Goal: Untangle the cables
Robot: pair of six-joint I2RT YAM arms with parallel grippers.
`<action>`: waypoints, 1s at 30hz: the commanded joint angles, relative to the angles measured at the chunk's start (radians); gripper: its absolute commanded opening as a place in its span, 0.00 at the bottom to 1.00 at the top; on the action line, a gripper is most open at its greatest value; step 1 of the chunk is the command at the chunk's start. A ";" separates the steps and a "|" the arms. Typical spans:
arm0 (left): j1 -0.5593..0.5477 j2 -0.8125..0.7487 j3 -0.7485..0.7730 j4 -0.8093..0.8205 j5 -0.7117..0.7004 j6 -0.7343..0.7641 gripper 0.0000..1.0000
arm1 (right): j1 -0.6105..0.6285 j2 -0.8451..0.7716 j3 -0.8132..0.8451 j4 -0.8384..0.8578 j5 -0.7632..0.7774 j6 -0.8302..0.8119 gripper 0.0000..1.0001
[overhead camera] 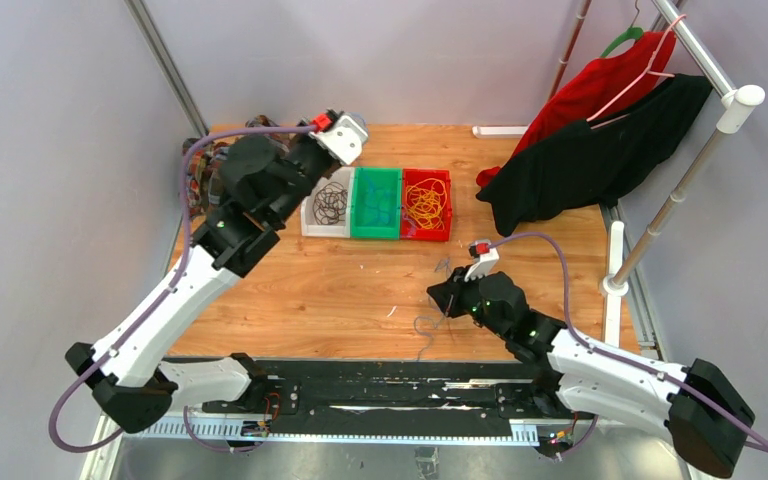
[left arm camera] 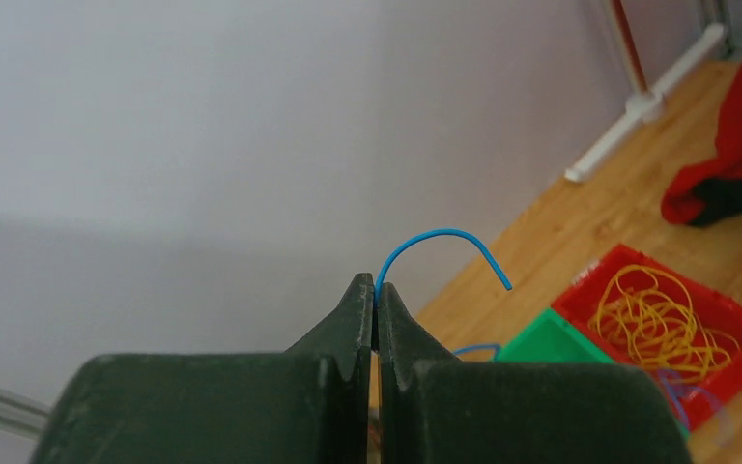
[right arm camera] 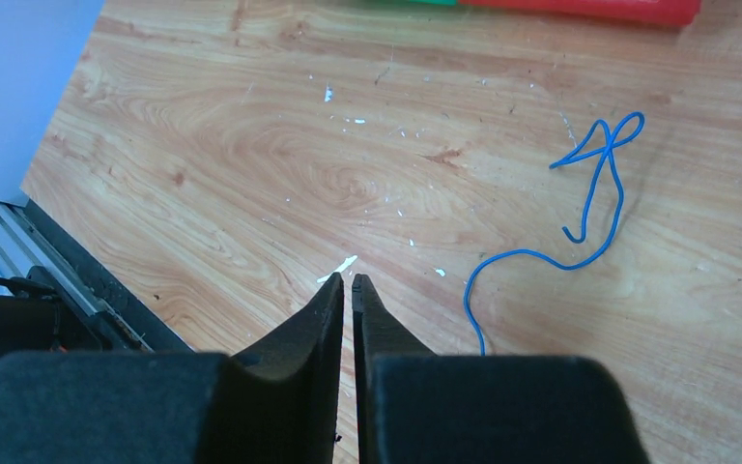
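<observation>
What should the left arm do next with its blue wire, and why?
Probably swing over the green plastic bin and open. The left gripper is shut on a thin blue wire, raised near the bins; the white bin holds black wire loops, the red bin yellow loops, the green one seemingly blue.

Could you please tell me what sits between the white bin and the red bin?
The green bin sits between the white bin and the red bin, as the top view shows.

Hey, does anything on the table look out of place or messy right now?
Yes. A thin blue wire lies loose and kinked on the wooden table, outside the green plastic bin. Small white flecks are scattered over the wood nearby.
</observation>
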State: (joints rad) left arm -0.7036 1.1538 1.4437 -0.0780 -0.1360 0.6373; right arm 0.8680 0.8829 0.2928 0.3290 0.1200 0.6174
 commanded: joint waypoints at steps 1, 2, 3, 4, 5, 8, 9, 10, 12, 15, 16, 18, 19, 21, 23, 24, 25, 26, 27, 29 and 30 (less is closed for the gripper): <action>-0.001 -0.004 -0.043 0.056 -0.047 -0.048 0.00 | -0.011 -0.047 0.028 -0.066 0.026 -0.033 0.07; -0.002 0.011 -0.043 0.058 -0.036 -0.052 0.01 | -0.012 -0.053 0.028 -0.072 0.034 -0.036 0.07; -0.002 0.029 -0.038 0.060 -0.031 -0.056 0.01 | -0.011 -0.058 0.029 -0.076 0.040 -0.038 0.07; -0.002 0.050 -0.027 0.057 -0.030 -0.059 0.01 | -0.011 -0.060 0.030 -0.081 0.044 -0.040 0.07; -0.001 0.075 -0.010 0.048 -0.031 -0.063 0.01 | -0.012 -0.062 0.031 -0.084 0.047 -0.040 0.06; -0.001 0.141 0.032 0.041 -0.053 -0.058 0.01 | -0.012 -0.064 0.027 -0.088 0.057 -0.037 0.06; -0.001 0.159 0.041 0.042 -0.058 -0.051 0.00 | -0.012 -0.064 0.022 -0.089 0.059 -0.034 0.06; 0.000 0.174 0.046 0.045 -0.059 -0.043 0.00 | -0.011 -0.064 0.019 -0.087 0.059 -0.031 0.06; 0.003 0.193 0.045 0.067 -0.064 -0.029 0.00 | -0.011 -0.064 0.014 -0.088 0.063 -0.030 0.06; 0.019 0.207 0.046 0.083 -0.051 -0.023 0.00 | -0.011 -0.064 0.014 -0.096 0.065 -0.033 0.06; 0.025 0.210 0.046 0.090 -0.048 -0.018 0.00 | -0.011 -0.064 0.014 -0.099 0.066 -0.034 0.06; 0.039 0.216 0.045 0.098 -0.042 -0.012 0.00 | -0.012 -0.064 0.013 -0.102 0.068 -0.035 0.06; 0.046 0.221 0.044 0.094 -0.040 -0.011 0.00 | -0.012 -0.066 0.011 -0.104 0.069 -0.036 0.06; 0.056 0.227 0.037 0.083 -0.035 -0.001 0.00 | -0.011 -0.070 0.009 -0.107 0.072 -0.036 0.06; 0.061 0.231 0.018 0.087 -0.032 0.017 0.01 | -0.012 -0.078 0.005 -0.114 0.080 -0.036 0.06; 0.061 0.234 0.007 0.093 -0.030 0.024 0.00 | -0.012 -0.084 0.002 -0.117 0.084 -0.035 0.06; 0.062 0.238 0.002 0.094 -0.026 0.029 0.00 | -0.011 -0.092 -0.003 -0.121 0.088 -0.035 0.06; 0.062 0.242 0.001 0.095 -0.018 0.031 0.00 | -0.012 -0.098 -0.007 -0.125 0.091 -0.034 0.06; 0.062 0.247 0.005 0.093 -0.010 0.029 0.00 | -0.011 -0.105 -0.012 -0.129 0.095 -0.033 0.06; 0.062 0.264 0.021 0.094 0.009 0.017 0.01 | -0.011 -0.117 -0.021 -0.134 0.100 -0.029 0.06; 0.062 0.273 0.032 0.093 0.016 0.009 0.00 | -0.011 -0.122 -0.025 -0.136 0.103 -0.027 0.06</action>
State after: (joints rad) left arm -0.6445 1.3949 1.4567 -0.0254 -0.1608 0.6487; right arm 0.8680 0.7868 0.2939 0.2153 0.1883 0.5991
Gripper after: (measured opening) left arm 0.018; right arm 0.059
